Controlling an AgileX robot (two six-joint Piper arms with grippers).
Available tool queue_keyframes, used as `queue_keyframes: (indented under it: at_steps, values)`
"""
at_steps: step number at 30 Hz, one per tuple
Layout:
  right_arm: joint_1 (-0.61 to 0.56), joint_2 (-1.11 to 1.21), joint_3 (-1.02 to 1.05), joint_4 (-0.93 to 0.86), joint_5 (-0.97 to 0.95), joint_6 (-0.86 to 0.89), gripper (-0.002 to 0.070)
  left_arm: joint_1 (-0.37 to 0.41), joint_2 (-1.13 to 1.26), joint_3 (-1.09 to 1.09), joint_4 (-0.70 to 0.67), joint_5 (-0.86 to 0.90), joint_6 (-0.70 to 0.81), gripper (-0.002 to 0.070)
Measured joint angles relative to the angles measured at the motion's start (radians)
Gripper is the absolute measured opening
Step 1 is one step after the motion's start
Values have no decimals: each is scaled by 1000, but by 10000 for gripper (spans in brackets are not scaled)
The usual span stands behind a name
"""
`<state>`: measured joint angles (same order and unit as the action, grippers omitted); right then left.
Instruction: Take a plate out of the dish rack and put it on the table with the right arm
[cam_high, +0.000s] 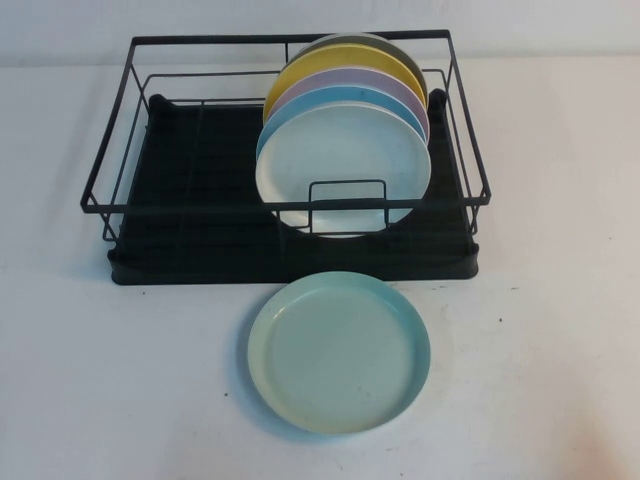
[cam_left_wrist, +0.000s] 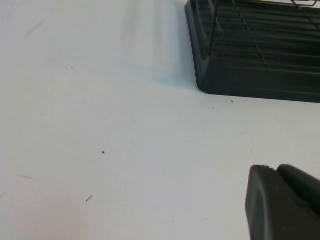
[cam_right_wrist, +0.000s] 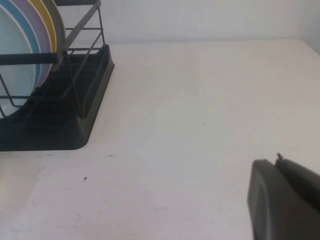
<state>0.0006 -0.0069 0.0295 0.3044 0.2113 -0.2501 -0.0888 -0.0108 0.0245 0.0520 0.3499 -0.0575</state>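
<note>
Mint-green plate (cam_high: 339, 352) lies flat on the table (cam_high: 560, 380) just before the dish rack (cam_high: 200, 215); we see our left gripper (cam_left_wrist: 282, 202) and right gripper (cam_right_wrist: 285, 200) apart from it, both shut and empty.

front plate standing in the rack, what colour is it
Cream-white front plate, seen best in the high view; neither gripper shows there.

A plate (cam_high: 339, 352) lies flat on the counter (cam_high: 120, 380), just in front of the dish rack (cam_high: 200, 215). More plates (cam_high: 345, 160) stand upright in the rack's right half.
</note>
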Motion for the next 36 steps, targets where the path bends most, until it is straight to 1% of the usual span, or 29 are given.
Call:
queue_keyframes:
  at_steps: [6, 9, 12, 15, 36]
  values:
    - [0, 0, 0, -2, 18, 0, -18, 0, 0, 0, 0, 0, 0, -6]
    - [0, 0, 0, -5, 64, 0, -18, 0, 0, 0, 0, 0, 0, -6]
    - [0, 0, 0, -50, 129, 28, -18, 0, 0, 0, 0, 0, 0, -6]
    - [0, -1, 0, -80, 144, 47, -18, 0, 0, 0, 0, 0, 0, -6]
    - [0, -2, 0, -88, 144, 48, -18, 0, 0, 0, 0, 0, 0, -6]
